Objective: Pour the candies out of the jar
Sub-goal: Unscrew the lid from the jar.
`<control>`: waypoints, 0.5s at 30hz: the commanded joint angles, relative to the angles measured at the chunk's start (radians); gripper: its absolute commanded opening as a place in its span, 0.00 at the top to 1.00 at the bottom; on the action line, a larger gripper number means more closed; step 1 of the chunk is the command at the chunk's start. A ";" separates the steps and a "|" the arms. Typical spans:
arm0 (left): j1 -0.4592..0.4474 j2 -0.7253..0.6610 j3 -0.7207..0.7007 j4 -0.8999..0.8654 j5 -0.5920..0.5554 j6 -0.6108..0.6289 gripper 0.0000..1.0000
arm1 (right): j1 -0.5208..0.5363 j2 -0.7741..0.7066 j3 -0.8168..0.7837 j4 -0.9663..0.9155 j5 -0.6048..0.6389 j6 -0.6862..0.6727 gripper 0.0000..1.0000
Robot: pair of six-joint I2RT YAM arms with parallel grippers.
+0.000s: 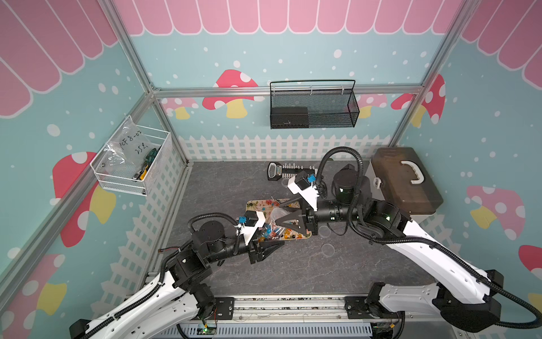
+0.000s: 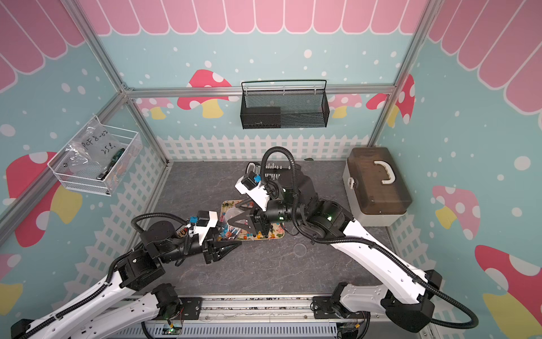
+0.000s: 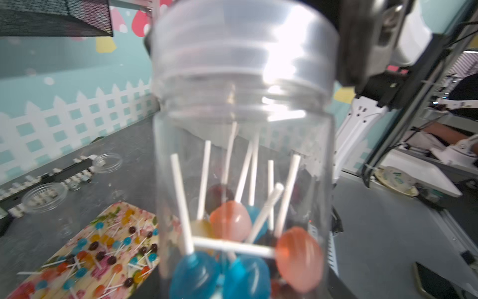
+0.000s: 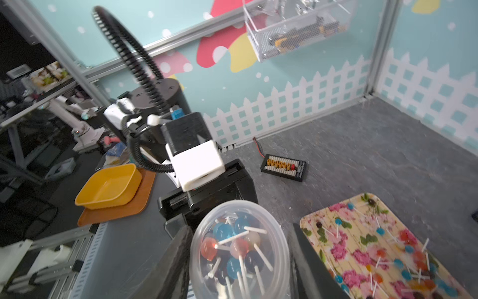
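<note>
- While the jar (image 3: 243, 160) is standing upright close in front of the left wrist camera, its clear lid (image 3: 243, 51) is sitting on the mouth, so nothing is pouring out.
- Candies (image 3: 230, 220) are lying heads down at the jar's bottom with their sticks pointing up. It is a small batch of blue, orange and dark ones.
- Left gripper (image 1: 275, 246) is clenching, by the look of it on the jar's lower body. The contact itself is falling out of frame.
- Right gripper (image 4: 240, 229) is straddling the lid from above, with one finger on each side. Whether the jaws are pinching it or only flanking it, I cannot tell.
- Floral tray (image 4: 310, 233) is lying just beside the jar on the grey table (image 1: 293, 270). It is already carrying many loose candies.
- The jar's base is hanging lifted, not resting on anything.
- Judgement: the pour from this jar is not yet beginning. What is remaining is getting the lid off, tipping the mouth over the tray, and emptying the batch.
</note>
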 commanded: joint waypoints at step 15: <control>-0.002 -0.063 0.078 -0.093 0.251 -0.100 0.56 | -0.001 0.013 0.087 0.017 -0.099 -0.209 0.61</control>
